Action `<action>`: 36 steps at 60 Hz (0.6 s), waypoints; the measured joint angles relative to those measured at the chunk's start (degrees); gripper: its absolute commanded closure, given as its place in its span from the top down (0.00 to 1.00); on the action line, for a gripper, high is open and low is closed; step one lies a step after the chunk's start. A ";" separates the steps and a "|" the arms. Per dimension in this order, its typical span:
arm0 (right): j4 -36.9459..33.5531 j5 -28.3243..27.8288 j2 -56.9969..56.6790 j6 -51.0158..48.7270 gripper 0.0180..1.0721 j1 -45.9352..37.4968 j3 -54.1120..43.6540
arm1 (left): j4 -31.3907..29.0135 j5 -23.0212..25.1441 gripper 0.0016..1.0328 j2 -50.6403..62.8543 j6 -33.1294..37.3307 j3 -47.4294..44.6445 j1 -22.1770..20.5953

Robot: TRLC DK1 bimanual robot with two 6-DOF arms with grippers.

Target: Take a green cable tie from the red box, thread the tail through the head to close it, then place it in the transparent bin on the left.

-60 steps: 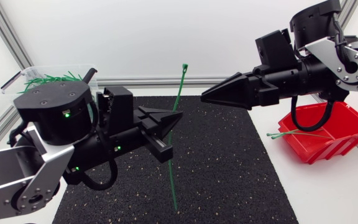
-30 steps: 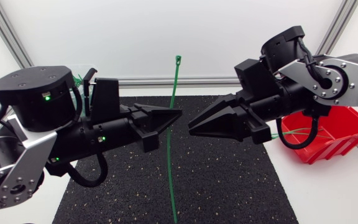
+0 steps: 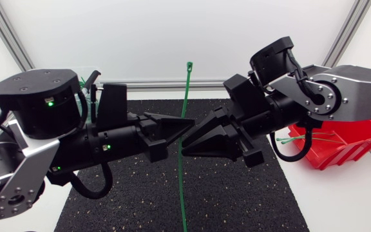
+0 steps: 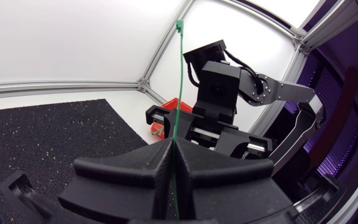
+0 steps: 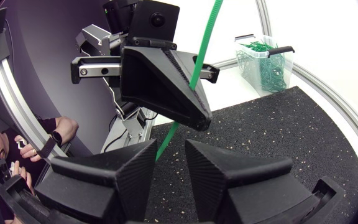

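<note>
**Upright tie stands between two claws**

My left claw point(image 4: 173, 149) is pressed together on the green cable tie point(image 4: 179, 74). It pinches the tie partway along, so the strip stands near upright, with the small square head above the fingertips and the tail hanging below them toward the mat point(image 3: 237, 193). My right claw point(image 5: 169, 149) is spread and faces the left one almost tip to tip. The tie's tail side runs into the gap between its broad wedge fingers, nearer one of them; I cannot tell whether it touches. I judge this free claw the better placed to take the tail and bend it up to the head. The tie is thin, glossy, springy plastic, the fingers are matte black, and the mat is black, granular and speckled. The red box point(image 3: 346, 145) sits behind my right claw. The transparent bin point(image 5: 266, 62), heaped with green ties, lies beyond the left.
</note>
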 measured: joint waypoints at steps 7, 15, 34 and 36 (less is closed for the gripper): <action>0.00 0.20 0.04 0.02 0.33 0.09 0.00 | 0.02 0.02 0.04 0.00 -0.15 0.15 -0.46; 0.61 0.17 0.04 0.44 0.25 0.59 0.00 | 0.02 0.02 0.04 0.00 -0.15 0.20 -0.92; 1.73 0.20 0.07 1.53 0.05 1.60 0.00 | 0.04 -0.02 0.04 0.00 -0.15 0.20 -1.20; 1.70 0.20 0.07 1.51 0.05 1.60 0.00 | 0.04 -0.02 0.04 0.00 -0.15 0.20 -1.25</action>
